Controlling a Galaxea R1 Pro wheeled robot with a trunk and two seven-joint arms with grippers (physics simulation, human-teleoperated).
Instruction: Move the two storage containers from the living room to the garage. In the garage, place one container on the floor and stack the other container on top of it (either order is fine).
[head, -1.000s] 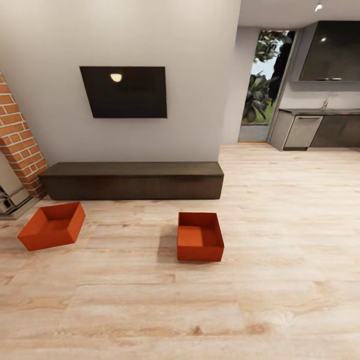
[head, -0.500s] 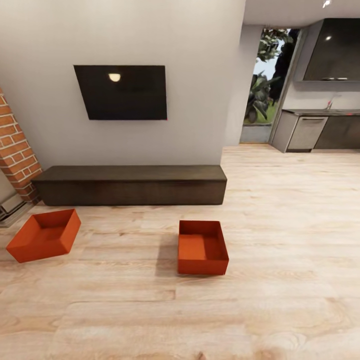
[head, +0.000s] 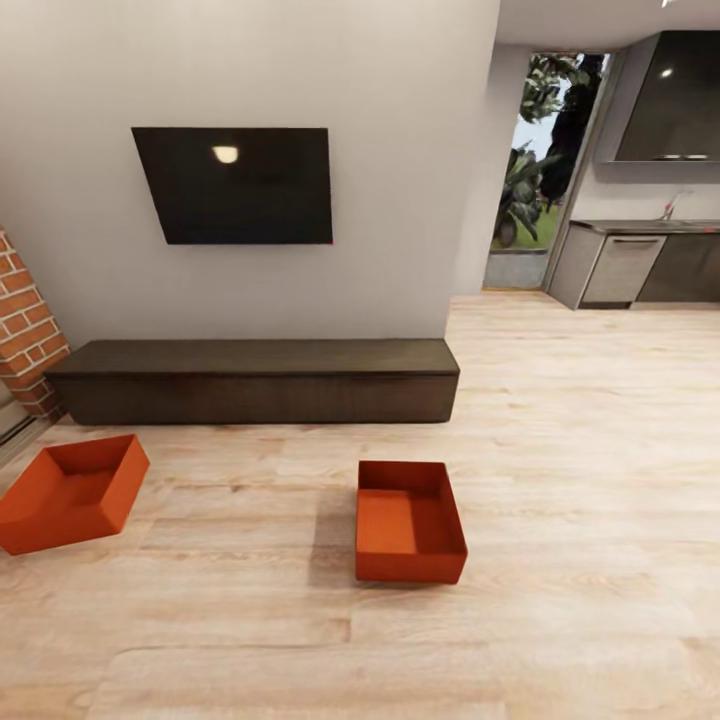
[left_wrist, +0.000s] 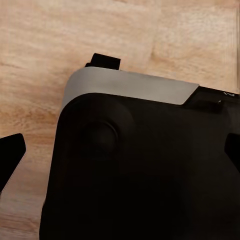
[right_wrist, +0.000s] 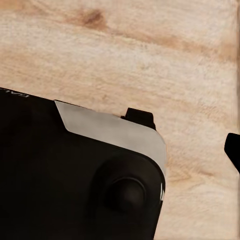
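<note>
Two orange-red storage containers stand on the pale wood-plank flooring of the living room. One container (head: 409, 521) is straight ahead, open side up and empty. The other container (head: 68, 492) sits at the far left, turned at an angle, partly cut by the picture's edge. My left gripper (left_wrist: 122, 155) hangs over the robot's black base, its dark fingertips (left_wrist: 11, 159) far apart at the picture's two sides, open and empty. Of my right gripper (right_wrist: 120, 150), one dark fingertip (right_wrist: 233, 149) shows at the picture's edge, over bare wood floor; it holds nothing.
A long dark low cabinet (head: 255, 380) runs along the grey wall behind the containers, under a black TV (head: 235, 185). A red-brick fireplace (head: 25, 335) stands at the left. At the right the floor opens to a kitchen with dark counters (head: 650, 260) and a glass door (head: 535, 180).
The whole head view has shifted: the camera has moved forward, so both containers and the cabinet sit lower and larger in the picture. The containers themselves have not moved.
</note>
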